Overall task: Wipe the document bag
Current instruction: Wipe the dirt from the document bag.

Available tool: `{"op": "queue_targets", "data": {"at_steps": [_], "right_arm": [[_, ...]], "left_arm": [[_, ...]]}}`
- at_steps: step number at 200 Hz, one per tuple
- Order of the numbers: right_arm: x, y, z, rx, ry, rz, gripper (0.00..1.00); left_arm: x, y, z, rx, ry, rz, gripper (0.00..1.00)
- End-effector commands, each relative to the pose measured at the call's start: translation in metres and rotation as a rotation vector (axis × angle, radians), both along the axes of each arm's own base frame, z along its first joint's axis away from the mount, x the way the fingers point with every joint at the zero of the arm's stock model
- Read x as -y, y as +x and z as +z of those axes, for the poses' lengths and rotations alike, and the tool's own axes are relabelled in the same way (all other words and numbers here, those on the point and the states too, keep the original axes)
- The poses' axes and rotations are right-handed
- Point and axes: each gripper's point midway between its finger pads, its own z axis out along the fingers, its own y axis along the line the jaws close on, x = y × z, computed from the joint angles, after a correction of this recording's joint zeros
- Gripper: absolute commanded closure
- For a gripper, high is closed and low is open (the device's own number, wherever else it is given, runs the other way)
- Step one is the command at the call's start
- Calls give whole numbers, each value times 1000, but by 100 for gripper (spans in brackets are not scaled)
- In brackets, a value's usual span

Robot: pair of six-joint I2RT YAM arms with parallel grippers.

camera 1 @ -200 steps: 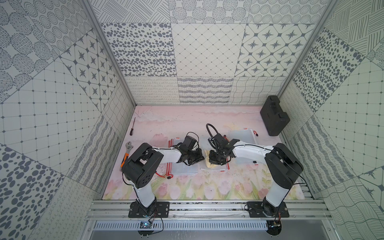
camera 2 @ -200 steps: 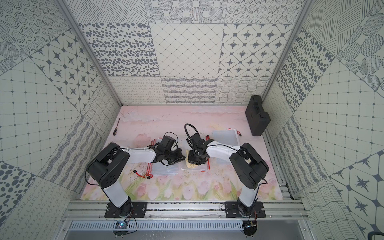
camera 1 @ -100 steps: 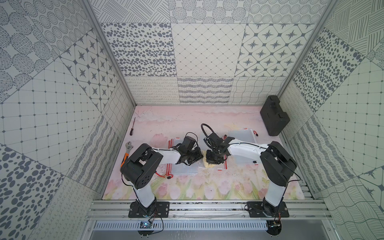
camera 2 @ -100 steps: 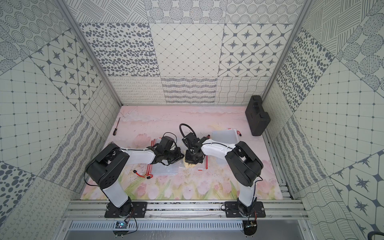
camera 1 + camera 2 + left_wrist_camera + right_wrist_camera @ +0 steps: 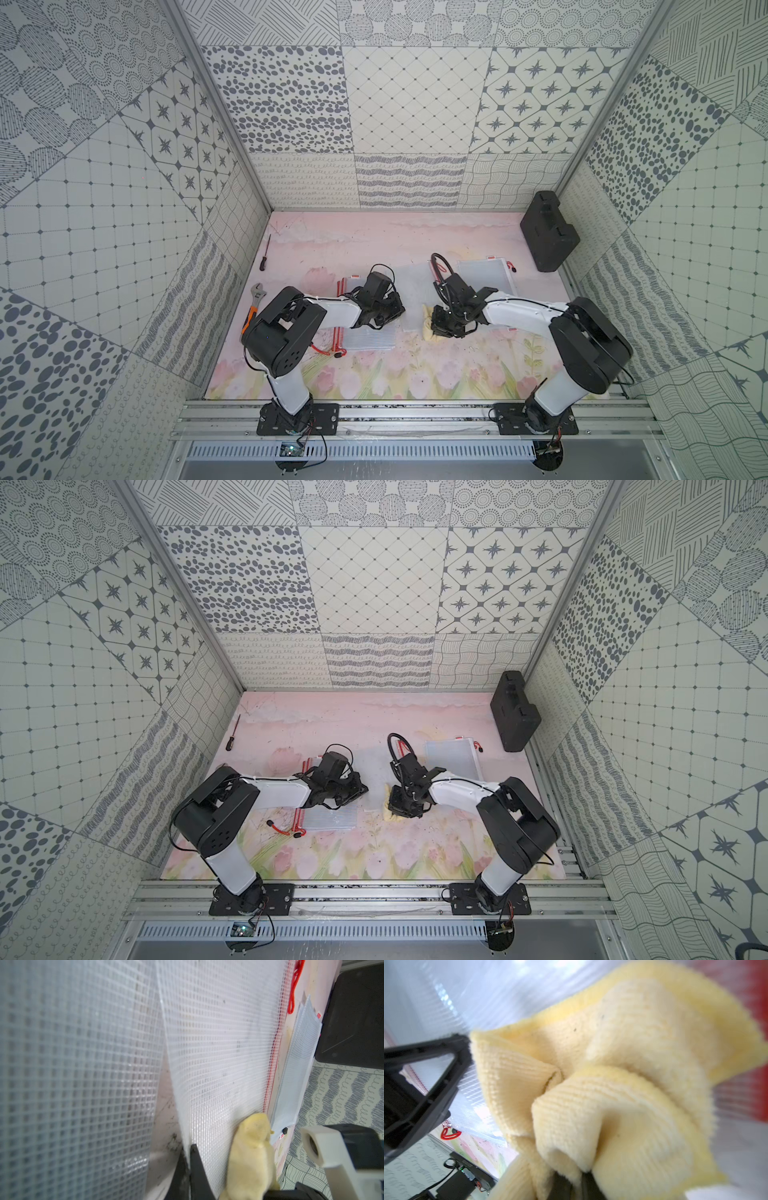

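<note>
Document bag (image 5: 415,291) lies flat on the floral mat (image 5: 374,374), mid-table, between the two arms. It is a long rectangle, with its long axis running from the robot's side toward the back wall. The red zipper runs down the long edge on the robot's right.

Material: translucent white plastic with a fine woven grid. In the left wrist view (image 5: 224,1053) it looks slightly glossy, with dark specks on the surface. The sheet bows upward near the grip.

Left gripper (image 5: 189,1151): the black jaws are pressed together, pinching the bag's left long edge at the near end.

Right gripper (image 5: 442,328): clamped on a yellow cloth (image 5: 612,1084). The cloth is ribbed terry, soft, and bunched into folds around the fingers. It sits at the bag's near right corner, touching the mesh (image 5: 251,1157).

Also on the mat:
- Second mesh bag (image 5: 370,338), same grid plastic with a red zipper edge. It lies partly under the left gripper, just left of the task bag.
- Third mesh bag (image 5: 484,276), farther back on the right.
- Black case (image 5: 548,232), hard moulded plastic, in the far right corner.
- Screwdriver (image 5: 264,257) and an orange-handled wrench (image 5: 254,303), along the left wall.
</note>
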Motion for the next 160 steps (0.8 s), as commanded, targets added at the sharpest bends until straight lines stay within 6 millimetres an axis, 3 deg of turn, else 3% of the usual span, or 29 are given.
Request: {"op": "queue_targets", "data": {"at_steps": [1,16,29,72,98,115,131,146,160], "right_arm": [[79,-34,-29,-115,-218,-70,100],[81,-27,-15,-81,-239,-63,100],[61,-13,-1,-38,-203,-49,100],[-52,24,39,110,-3,35,100],[-96,29,29,94,62,86,100],[-102,29,14,72,63,96,100],[-91,25,1,46,20,99,100],[-62,22,-9,28,-39,67,100],[-23,17,-17,-1,-90,15,100]], "left_arm": [[-67,-33,-56,-163,318,107,100],[-66,-33,-56,-165,316,102,100],[-65,-33,-57,-166,315,101,100],[-65,-35,-58,-177,314,101,100],[-66,-36,-58,-175,316,102,100],[-66,-36,-58,-177,317,103,100],[-66,-36,-59,-178,316,99,100],[-66,-36,-59,-178,317,97,100],[-66,-36,-59,-177,315,96,100]]}}
